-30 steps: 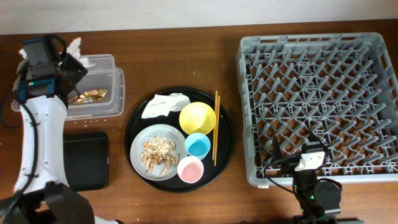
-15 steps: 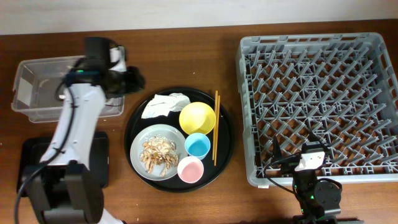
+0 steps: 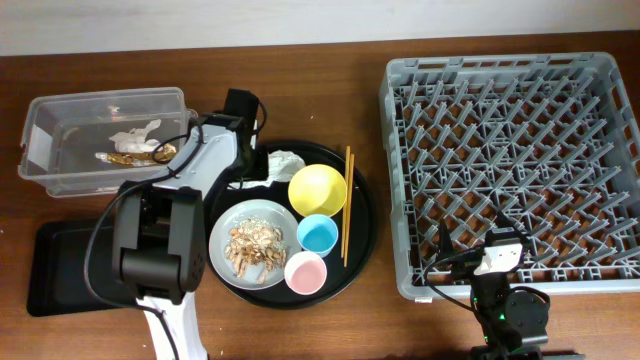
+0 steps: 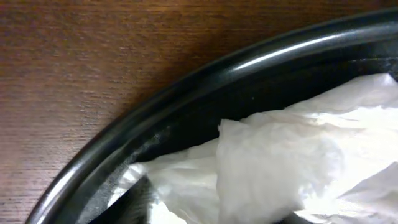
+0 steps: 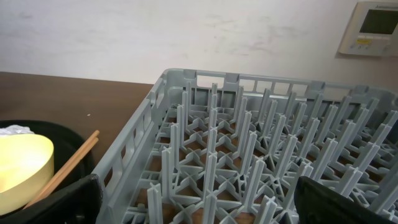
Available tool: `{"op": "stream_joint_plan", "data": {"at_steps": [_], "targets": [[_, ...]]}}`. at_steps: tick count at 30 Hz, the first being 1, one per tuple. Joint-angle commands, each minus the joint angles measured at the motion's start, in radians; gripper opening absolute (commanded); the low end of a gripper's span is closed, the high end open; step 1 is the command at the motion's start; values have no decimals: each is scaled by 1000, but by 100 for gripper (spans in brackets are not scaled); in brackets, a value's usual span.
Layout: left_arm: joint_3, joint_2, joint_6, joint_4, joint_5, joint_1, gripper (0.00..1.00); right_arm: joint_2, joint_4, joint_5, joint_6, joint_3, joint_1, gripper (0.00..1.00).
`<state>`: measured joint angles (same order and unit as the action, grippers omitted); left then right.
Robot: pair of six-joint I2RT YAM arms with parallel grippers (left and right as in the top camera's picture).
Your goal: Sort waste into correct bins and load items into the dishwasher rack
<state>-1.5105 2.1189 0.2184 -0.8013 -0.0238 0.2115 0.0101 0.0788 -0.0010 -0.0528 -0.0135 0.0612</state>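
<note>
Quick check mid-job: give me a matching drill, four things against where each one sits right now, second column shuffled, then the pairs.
Things:
1. wrapper scrap
2. food scraps
3. chopsticks
4. pink cup

Places:
A. on the plate
B. in the clear tub
C. beside the blue cup, on the side away from the yellow bowl
D. just right of the yellow bowl in the overhead view

Pairs: 1-B, 2-A, 3-D, 4-C

Two cups [image 3: 317,234], two chopsticks [image 3: 347,205], two bins [image 3: 30,140], one bowl [image 3: 317,188], one plate [image 3: 225,235], one rack [image 3: 400,180]
</note>
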Motion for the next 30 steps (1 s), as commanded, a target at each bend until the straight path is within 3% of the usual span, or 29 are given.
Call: {"op": "stream_joint_plan", "data": {"at_steps": [1,2,6,9,13,14,18,19,20,21,25,27,29,30], "targets": [[-8,25,-11,-18,20,5,11,-6,3,5,1,8,-3,99],[-19,4,-11,-39,20,4,0,-6,3,5,1,8,-3,99],[-47,-213,-8,-35,7,-1,0,-6,3,5,1,8,-3,99],[-47,-360,199,27,-255,-68,0,-6,3,5,1,8,-3,99],[-46,-363,241,127,-314,-222,0,-6,3,5,1,8,-3,99],[-46,-363,296,136,-364,-274,0,-6,3,5,1,8,-3,98],[-42,-361,309,136,-385,-394,1,-6,3,5,1,8,-3,99],[-40,-360,309,132,-384,-418,70,-6,3,5,1,8,-3,99],[-40,-360,308,128,-384,-418,93,-6,3,5,1,8,-3,99],[-40,-360,309,116,-384,-418,99,-6,3,5,1,8,-3,99],[-40,-361,308,65,-341,-417,99,-6,3,5,1,8,-3,99],[-41,-372,307,-55,-205,-417,99,-6,3,5,1,8,-3,99],[-41,-432,202,-94,43,-415,99,-6,3,5,1,8,-3,99],[-41,-465,174,-96,94,-409,99,-6,3,5,1,8,-3,99]]}}
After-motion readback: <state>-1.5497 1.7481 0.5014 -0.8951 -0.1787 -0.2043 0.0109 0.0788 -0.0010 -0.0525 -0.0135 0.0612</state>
